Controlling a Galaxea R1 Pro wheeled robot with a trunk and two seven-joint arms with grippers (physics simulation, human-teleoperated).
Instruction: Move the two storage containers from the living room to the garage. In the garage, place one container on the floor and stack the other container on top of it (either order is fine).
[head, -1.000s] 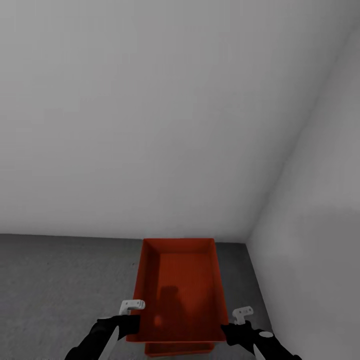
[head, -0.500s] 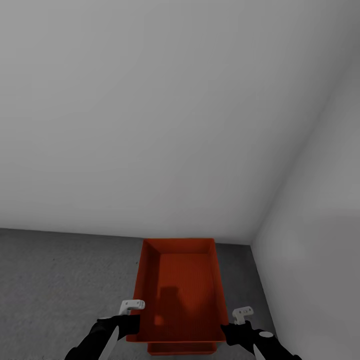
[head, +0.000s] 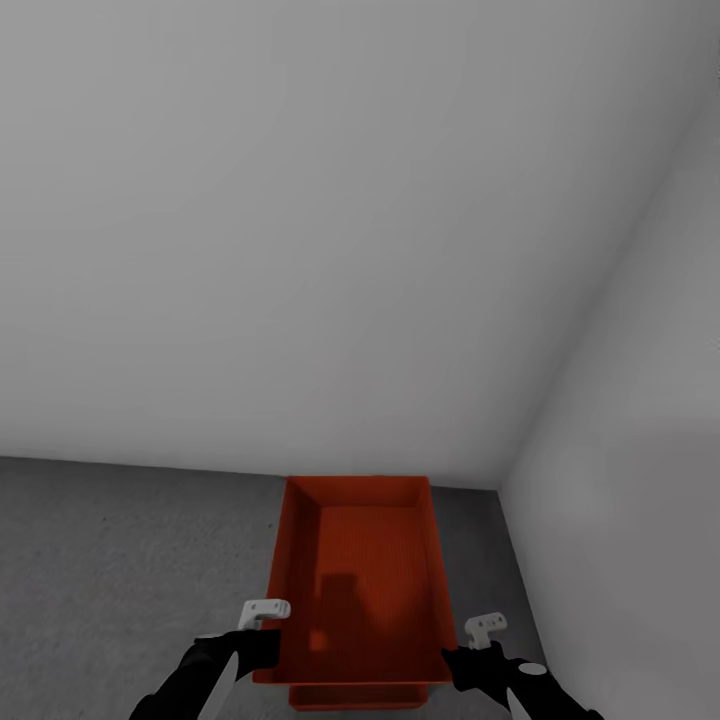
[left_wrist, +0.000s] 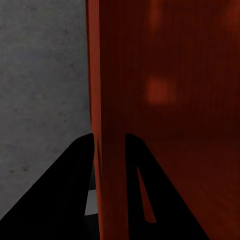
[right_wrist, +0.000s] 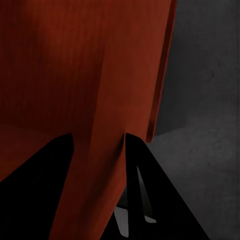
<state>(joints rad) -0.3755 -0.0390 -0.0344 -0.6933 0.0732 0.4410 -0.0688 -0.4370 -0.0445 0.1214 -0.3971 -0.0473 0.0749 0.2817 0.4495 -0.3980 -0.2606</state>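
In the head view an orange-red open-top storage container (head: 355, 570) sits low in the middle, over the dark grey floor (head: 120, 570) of the garage. My left gripper (head: 270, 640) is shut on its left wall and my right gripper (head: 452, 655) on its right wall. The left wrist view has the thin wall (left_wrist: 107, 100) pinched between the black fingers (left_wrist: 75, 170). In the right wrist view the wall (right_wrist: 100, 100) is likewise clamped between the fingers (right_wrist: 142, 170). A strip of a second container (head: 355, 697) peeks out beneath the held one; whether they touch I cannot tell.
Plain white walls meet in a corner (head: 500, 480) just beyond the container, one wall (head: 300, 250) ahead and one (head: 640, 500) close on the right. Open concrete floor stretches away on the left.
The wall's base line has shifted slightly in the picture, so the camera moved a little. The held container and both grippers keep the same place.
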